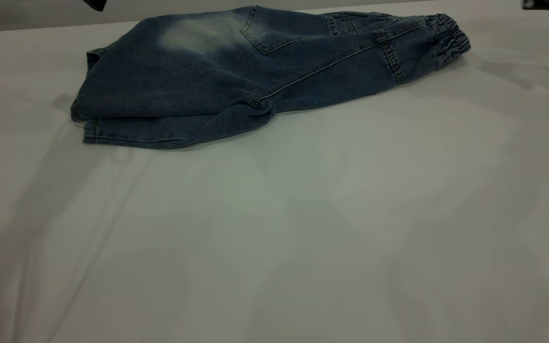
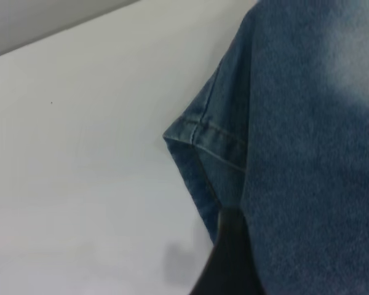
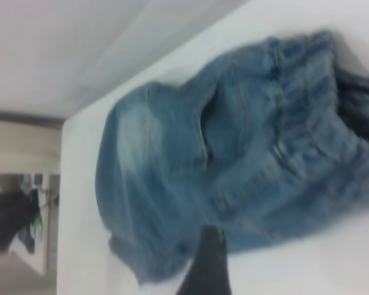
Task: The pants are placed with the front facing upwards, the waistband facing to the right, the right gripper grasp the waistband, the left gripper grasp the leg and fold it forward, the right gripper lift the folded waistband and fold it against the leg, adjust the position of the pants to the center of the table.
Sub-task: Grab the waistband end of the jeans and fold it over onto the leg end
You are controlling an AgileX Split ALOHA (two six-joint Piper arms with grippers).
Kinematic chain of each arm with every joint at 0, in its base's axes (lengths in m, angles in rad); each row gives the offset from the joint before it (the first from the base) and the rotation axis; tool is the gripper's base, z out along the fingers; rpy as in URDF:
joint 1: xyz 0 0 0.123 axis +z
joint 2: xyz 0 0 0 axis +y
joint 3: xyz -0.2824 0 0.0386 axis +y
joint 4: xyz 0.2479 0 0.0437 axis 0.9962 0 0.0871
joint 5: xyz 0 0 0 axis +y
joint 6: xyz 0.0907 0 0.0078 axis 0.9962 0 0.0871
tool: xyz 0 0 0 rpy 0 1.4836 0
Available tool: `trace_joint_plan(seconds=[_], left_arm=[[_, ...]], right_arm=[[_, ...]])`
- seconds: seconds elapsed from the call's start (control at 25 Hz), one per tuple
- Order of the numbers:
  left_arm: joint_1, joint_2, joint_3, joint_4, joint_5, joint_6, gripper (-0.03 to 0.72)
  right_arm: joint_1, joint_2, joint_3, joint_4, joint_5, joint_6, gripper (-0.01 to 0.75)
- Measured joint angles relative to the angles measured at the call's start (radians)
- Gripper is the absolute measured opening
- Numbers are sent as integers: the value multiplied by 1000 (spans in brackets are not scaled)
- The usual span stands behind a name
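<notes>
White table (image 1: 303,228), pale grey wall behind its far edge; pants (image 1: 236,71) lie at the far side of the table, folded lengthwise with one leg over the other, hems toward exterior left, waistband (image 1: 451,35) at exterior right, pale knee patch and a pocket facing up. Left gripper: only a dark finger (image 2: 230,258) shows in its wrist view, over the leg hem corner, open and empty. Right gripper: one dark finger (image 3: 208,261) shows in its wrist view above the pants, apart from the cloth, likewise open and empty.
</notes>
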Motion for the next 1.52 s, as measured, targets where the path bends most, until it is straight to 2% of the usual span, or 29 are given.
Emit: trace_joint_plan(seconds=[0.2, 0.48, 0.8, 1.04, 1.24, 1.4, 1.52], left_arm=[[0, 0, 0, 0, -10, -18, 536], [0, 0, 0, 0, -12, -18, 536], [0, 0, 0, 0, -19, -18, 536], [0, 0, 0, 0, -31, -37, 536], [0, 0, 0, 0, -31, -37, 536], [0, 0, 0, 0, -31, -37, 536], [0, 0, 0, 0, -31, -37, 536]], right_arm=[[3, 24, 1, -57, -24, 11, 584], [2, 118, 1, 28, 32, 2, 584], [2, 170, 0, 118, 31, -27, 584], [15, 172, 0, 119, -45, -27, 584], [58, 176, 0, 151, -72, -34, 584], [91, 176, 0, 158, -137, -39, 584], [94, 176, 0, 165, -161, -39, 584]])
